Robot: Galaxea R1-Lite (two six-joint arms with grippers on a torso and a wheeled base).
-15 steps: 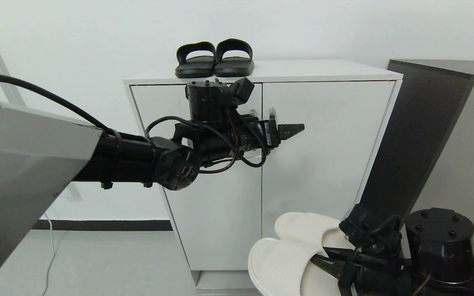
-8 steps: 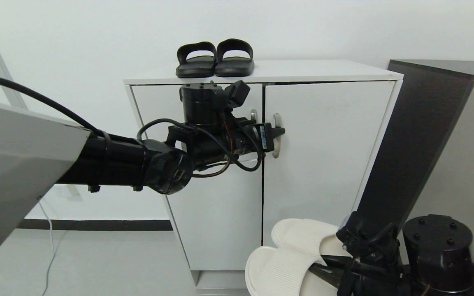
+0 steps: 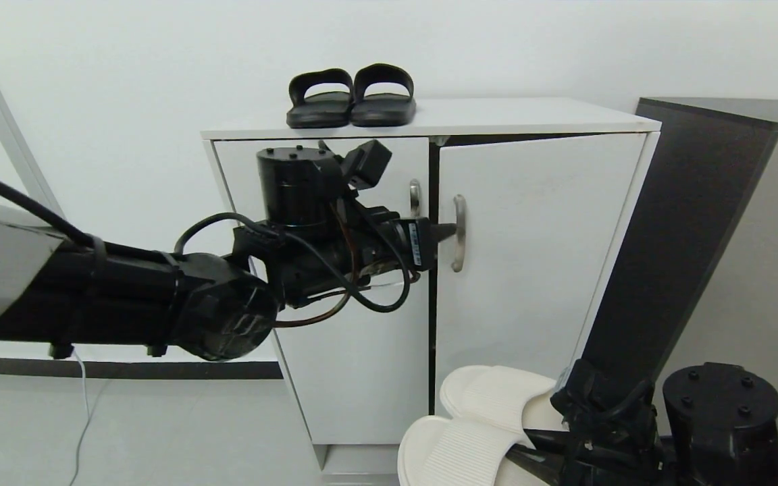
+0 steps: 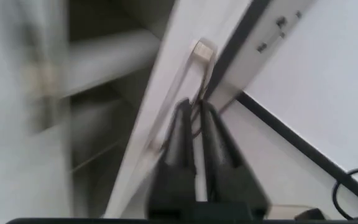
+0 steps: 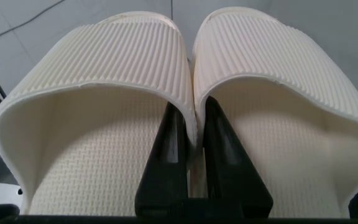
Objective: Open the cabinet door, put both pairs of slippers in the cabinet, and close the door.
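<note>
Door handle (image 3: 458,255) inside left end effector (image 3: 449,231)

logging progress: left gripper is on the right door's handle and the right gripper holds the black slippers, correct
Not quite: the right gripper holds the cream slippers, as the right wrist view shows. The black slippers sit on top of the cabinet. The rest stands.
</note>
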